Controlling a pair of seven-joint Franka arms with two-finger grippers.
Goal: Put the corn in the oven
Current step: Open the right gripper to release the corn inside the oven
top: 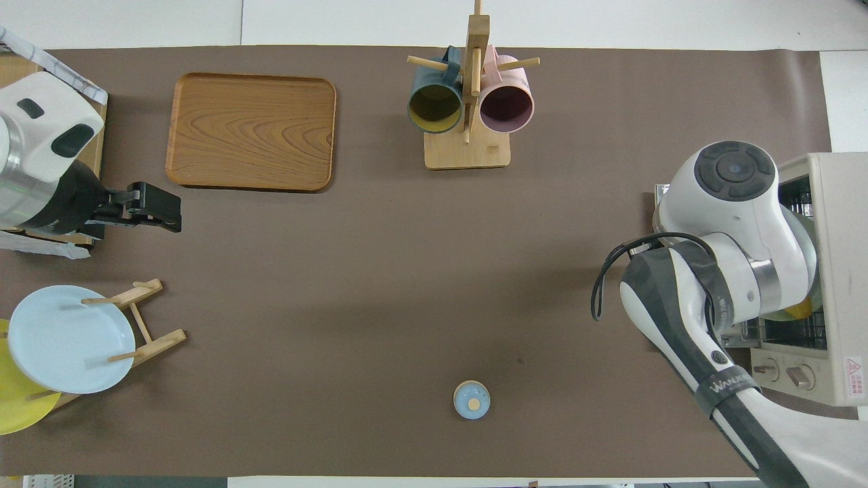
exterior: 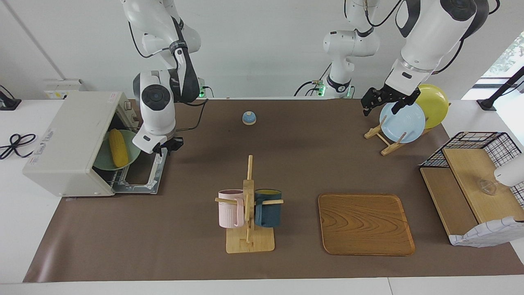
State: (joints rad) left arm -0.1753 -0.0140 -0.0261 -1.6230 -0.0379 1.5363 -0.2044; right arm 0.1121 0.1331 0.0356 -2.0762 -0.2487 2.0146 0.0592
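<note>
I see the corn [exterior: 118, 148] lying lengthwise in the oven [exterior: 73, 143], left-frame of my right gripper [exterior: 166, 146], whose fingers I cannot tell apart.

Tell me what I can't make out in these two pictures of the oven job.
- Corn and green plate: the overhead view shows only slivers, the right arm covers the rest.
- Right claw: hidden under the arm's wrist in the overhead view; in the facing view too small to read its fingers.
- Oven door: almost wholly covered by the right arm in the overhead view.
- Yellow plate: cut off by the overhead view's edge.
</note>
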